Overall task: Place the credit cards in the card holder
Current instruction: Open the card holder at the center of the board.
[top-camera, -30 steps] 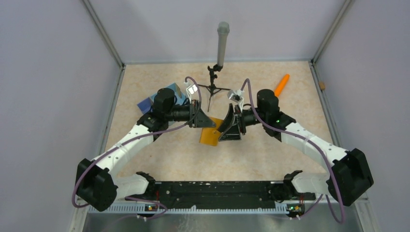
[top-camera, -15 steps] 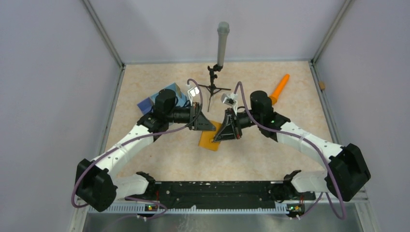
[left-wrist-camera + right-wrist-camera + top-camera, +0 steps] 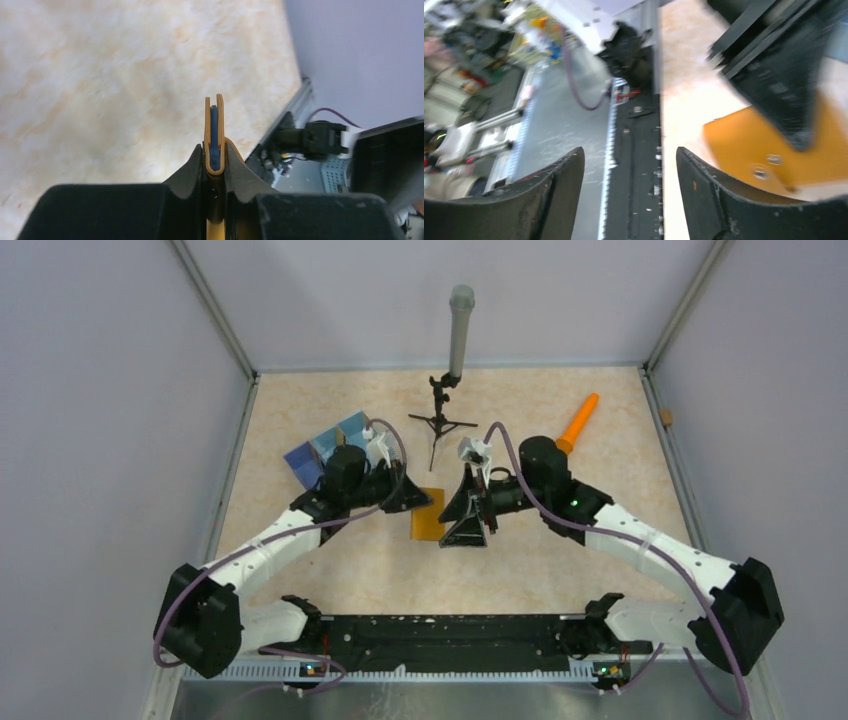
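My left gripper [image 3: 413, 496] is shut on the card holder [image 3: 428, 516], a mustard-orange wallet held just above the table's middle. The left wrist view shows the card holder [image 3: 214, 125] edge-on between the fingers of that gripper [image 3: 214, 150]: two orange leaves close together with blue between them. My right gripper [image 3: 463, 530] stands open just to the holder's right, nothing between its fingers. From the right wrist, the open right gripper [image 3: 629, 162] faces the near edge, with the card holder [image 3: 749, 142] off to its right. The credit cards are out of view.
A blue divided tray [image 3: 330, 446] sits behind my left arm. A small black tripod [image 3: 440, 425] carrying a grey cylinder [image 3: 460, 325] stands at the back centre. An orange cone-shaped stick [image 3: 580, 416] lies back right. The black base rail [image 3: 450, 630] runs along the near edge.
The left gripper has moved lower; the card holder came with it and is still near the middle. The right gripper kept its height beside it. The blue tray shows more.
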`<state>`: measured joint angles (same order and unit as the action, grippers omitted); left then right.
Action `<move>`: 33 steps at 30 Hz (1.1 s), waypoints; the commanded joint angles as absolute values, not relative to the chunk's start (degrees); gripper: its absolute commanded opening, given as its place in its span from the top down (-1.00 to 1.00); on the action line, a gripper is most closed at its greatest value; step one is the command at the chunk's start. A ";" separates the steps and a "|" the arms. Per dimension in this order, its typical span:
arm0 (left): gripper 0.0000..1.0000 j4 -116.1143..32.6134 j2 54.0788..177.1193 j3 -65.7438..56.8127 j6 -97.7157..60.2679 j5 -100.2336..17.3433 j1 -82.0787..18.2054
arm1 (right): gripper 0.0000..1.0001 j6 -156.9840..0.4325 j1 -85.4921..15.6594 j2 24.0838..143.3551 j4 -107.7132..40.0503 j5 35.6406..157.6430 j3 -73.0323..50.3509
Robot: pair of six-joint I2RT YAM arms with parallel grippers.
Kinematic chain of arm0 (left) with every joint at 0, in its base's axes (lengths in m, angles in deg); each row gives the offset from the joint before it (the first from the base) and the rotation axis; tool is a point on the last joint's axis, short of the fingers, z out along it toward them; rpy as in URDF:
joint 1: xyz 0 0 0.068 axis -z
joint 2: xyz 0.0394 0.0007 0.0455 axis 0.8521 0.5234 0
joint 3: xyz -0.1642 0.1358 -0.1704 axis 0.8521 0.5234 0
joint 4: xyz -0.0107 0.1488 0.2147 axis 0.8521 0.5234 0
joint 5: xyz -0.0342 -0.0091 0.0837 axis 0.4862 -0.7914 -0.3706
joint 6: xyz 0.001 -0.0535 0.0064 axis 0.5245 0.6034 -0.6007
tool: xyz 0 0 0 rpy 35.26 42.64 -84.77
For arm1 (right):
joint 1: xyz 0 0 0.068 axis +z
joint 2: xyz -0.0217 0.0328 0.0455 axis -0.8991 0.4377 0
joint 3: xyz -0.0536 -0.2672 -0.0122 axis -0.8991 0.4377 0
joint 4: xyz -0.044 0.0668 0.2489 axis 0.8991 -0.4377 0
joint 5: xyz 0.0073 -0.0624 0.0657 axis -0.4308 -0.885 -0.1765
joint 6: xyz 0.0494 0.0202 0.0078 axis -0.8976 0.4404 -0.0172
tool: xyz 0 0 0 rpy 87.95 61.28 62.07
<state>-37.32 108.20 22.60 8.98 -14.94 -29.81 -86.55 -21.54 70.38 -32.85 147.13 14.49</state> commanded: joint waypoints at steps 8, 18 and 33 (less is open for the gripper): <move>1.00 -56.90 109.75 41.11 25.35 -42.00 -19.71 | -0.59 -100.97 -18.97 74.69 -37.47 97.90 21.83; 1.00 -56.99 115.12 40.87 28.32 -44.43 -17.89 | -0.52 -106.84 -11.48 83.74 -34.73 90.94 20.62; 1.00 -56.62 117.46 40.36 28.24 -44.83 -17.61 | -0.02 -104.67 -9.36 91.26 -41.50 75.33 16.22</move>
<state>-53.56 116.55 41.29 28.13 -43.84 -17.88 -105.33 -9.94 91.26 -40.83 80.75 18.40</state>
